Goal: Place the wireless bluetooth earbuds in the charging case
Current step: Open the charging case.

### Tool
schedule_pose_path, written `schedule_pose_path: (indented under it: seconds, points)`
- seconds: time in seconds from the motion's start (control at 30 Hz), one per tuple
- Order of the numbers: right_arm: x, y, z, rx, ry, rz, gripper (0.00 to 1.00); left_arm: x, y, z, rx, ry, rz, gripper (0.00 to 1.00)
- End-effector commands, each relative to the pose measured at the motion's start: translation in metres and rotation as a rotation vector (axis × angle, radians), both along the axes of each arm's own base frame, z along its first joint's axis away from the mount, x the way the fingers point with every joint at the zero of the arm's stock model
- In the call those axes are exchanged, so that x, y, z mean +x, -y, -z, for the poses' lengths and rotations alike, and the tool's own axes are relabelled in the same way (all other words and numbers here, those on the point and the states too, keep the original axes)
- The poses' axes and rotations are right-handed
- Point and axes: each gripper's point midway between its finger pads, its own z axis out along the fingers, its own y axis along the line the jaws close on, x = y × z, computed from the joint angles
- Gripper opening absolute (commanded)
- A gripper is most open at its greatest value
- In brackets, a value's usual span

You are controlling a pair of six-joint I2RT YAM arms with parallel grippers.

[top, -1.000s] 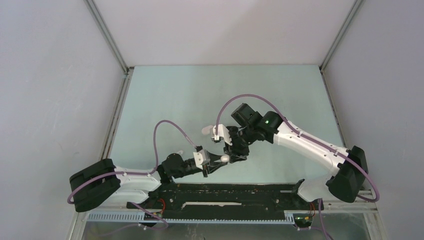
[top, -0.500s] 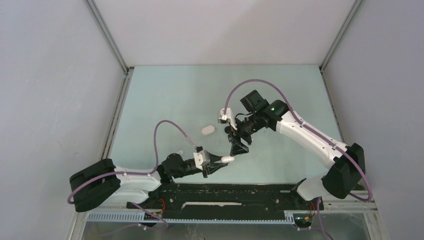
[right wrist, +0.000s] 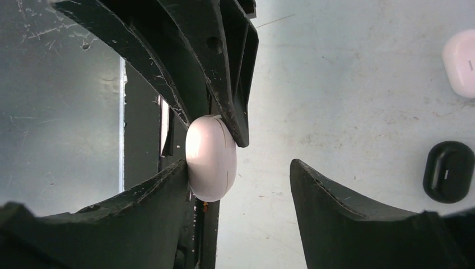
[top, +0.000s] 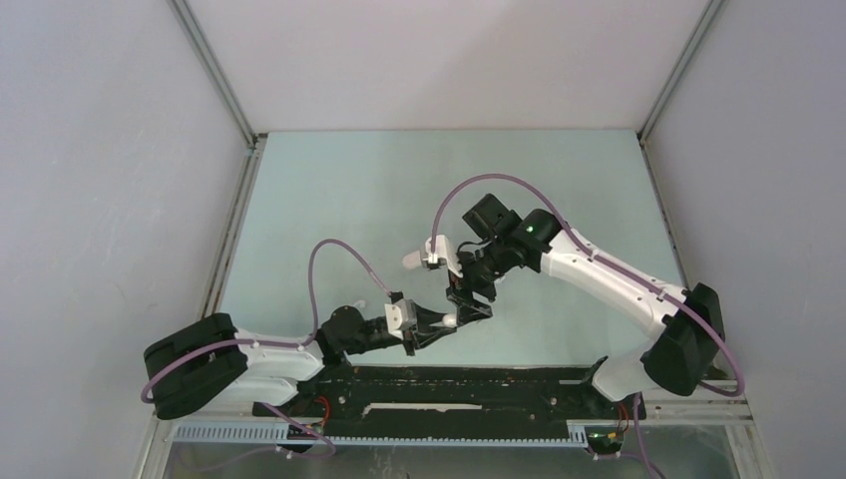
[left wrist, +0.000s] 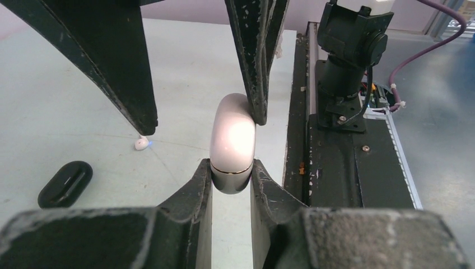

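My left gripper (left wrist: pixel 231 168) is shut on a white pill-shaped charging case (left wrist: pixel 232 143) and holds it on edge above the table; its lid seam looks closed. My right gripper (right wrist: pixel 240 165) is open and straddles the same case (right wrist: pixel 211 157), with its left finger (right wrist: pixel 151 202) against the case and its right finger apart from it. In the top view the two grippers meet at the case (top: pixel 450 319). One tiny white earbud (left wrist: pixel 141 144) lies on the table beyond the case. No other earbuds show.
A black case (left wrist: pixel 65 183) lies on the table near the earbud and shows in the right wrist view (right wrist: pixel 448 171). A second white case (right wrist: pixel 462 61) lies further off, partly hidden by the right wrist in the top view (top: pixel 410 259). The black base rail (top: pixel 449 384) runs along the near edge.
My right gripper lifted away to the back right, then came back down onto the white case. My left gripper kept its hold and barely moved.
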Motion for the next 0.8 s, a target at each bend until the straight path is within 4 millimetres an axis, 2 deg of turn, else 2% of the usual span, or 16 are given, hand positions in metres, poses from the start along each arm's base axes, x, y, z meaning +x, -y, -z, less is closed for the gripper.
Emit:
schedule_pose_path:
  seconds: [0.0, 0.17, 0.33, 0.57, 0.67, 0.77]
  points:
    - [0.018, -0.003, 0.001, -0.004, -0.023, 0.069, 0.68, -0.004, -0.001, -0.015, -0.061, 0.028, 0.022, 0.00]
    - [0.034, -0.002, -0.013, 0.052, -0.098, 0.136, 0.65, -0.004, 0.000, -0.016, -0.062, 0.030, 0.023, 0.00]
    - [0.040, -0.002, -0.033, 0.132, -0.160, 0.150, 0.65, -0.003, 0.000, -0.015, -0.061, 0.027, 0.017, 0.00]
    - [0.055, 0.011, -0.040, 0.175, -0.183, 0.203, 0.65, -0.001, 0.001, -0.014, -0.057, 0.020, 0.012, 0.00]
    - [0.075, 0.029, -0.032, 0.164, -0.131, 0.268, 0.63, 0.000, 0.001, -0.014, -0.059, 0.011, 0.004, 0.00]
    - [0.101, 0.050, -0.001, 0.089, -0.064, 0.370, 0.57, 0.001, 0.001, -0.015, -0.060, 0.007, -0.001, 0.00]
